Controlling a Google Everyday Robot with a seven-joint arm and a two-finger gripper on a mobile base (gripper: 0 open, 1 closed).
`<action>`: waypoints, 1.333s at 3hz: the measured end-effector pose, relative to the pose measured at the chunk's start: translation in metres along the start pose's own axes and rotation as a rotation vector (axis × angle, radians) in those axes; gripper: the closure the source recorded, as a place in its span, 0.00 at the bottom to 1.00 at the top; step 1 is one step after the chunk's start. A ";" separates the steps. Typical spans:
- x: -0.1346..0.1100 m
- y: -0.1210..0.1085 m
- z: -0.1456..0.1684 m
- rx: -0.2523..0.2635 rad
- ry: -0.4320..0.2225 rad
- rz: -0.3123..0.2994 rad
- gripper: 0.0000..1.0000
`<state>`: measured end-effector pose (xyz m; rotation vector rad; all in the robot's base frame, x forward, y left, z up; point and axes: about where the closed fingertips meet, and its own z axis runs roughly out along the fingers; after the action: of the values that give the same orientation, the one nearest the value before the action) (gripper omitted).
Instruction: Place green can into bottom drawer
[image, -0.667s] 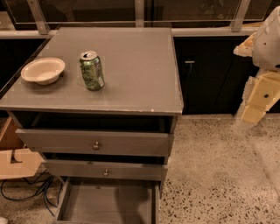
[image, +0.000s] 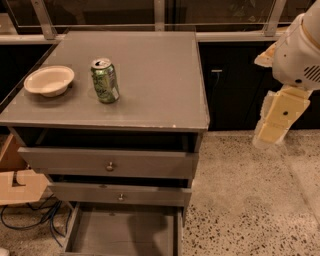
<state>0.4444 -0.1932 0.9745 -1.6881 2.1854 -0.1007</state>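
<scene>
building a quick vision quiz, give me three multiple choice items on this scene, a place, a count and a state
1. Where is the green can? A) on the cabinet top, right of the bowl B) inside the bowl C) on the floor
2. How many round knobs show? A) one B) two C) four
3. The bottom drawer is A) shut B) missing C) pulled open

A, it stands on the top beside the bowl; B, one on each upper drawer; C, its grey floor shows. The gripper hangs right of the cabinet top, away from the can.
</scene>
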 end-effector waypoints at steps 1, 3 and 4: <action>0.000 0.000 0.000 0.000 -0.001 0.000 0.00; -0.066 -0.047 0.054 0.063 -0.128 -0.018 0.00; -0.066 -0.048 0.055 0.064 -0.129 -0.018 0.00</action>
<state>0.5203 -0.1344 0.9535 -1.6332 2.0513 -0.0632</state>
